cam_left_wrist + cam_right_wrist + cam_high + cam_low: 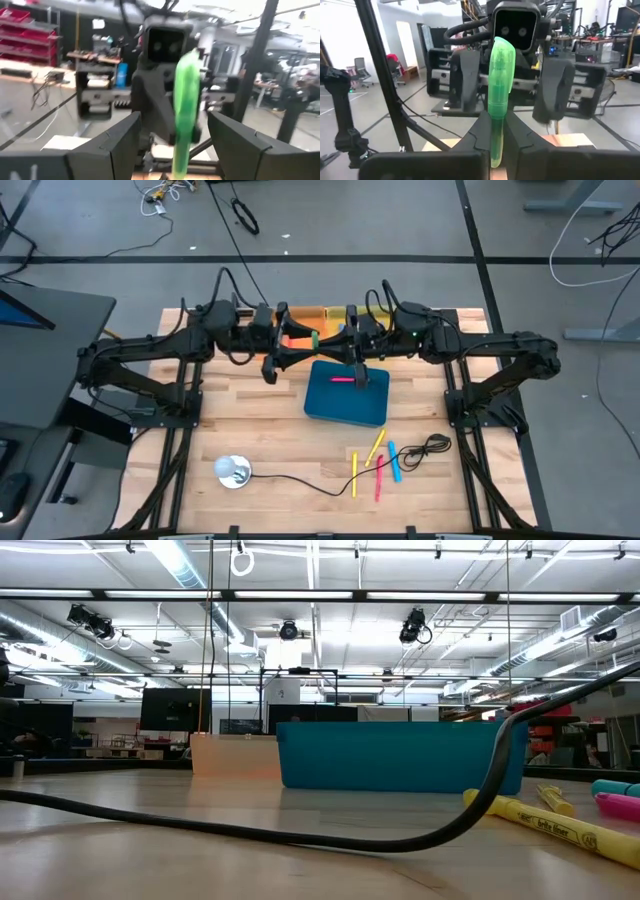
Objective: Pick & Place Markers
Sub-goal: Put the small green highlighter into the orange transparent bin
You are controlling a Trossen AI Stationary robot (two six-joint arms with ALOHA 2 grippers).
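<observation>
We find the right gripper (497, 137) clamped on a green marker (499, 95) at twelve o'clock above the teal bin (345, 405); the left gripper (172, 135) stands open, facing it. One pink marker (342, 380) lies binned; four markers (377, 465) wait at six o'clock.

My two dark six-joint arms reach inward from either side at the table's far edge and meet nose to nose. The right two-finger gripper (496, 142) has its fingers pressed tight against a green marker (499, 95) standing upright. The left two-finger gripper (172, 135) faces it with fingers spread wide on either side
</observation>
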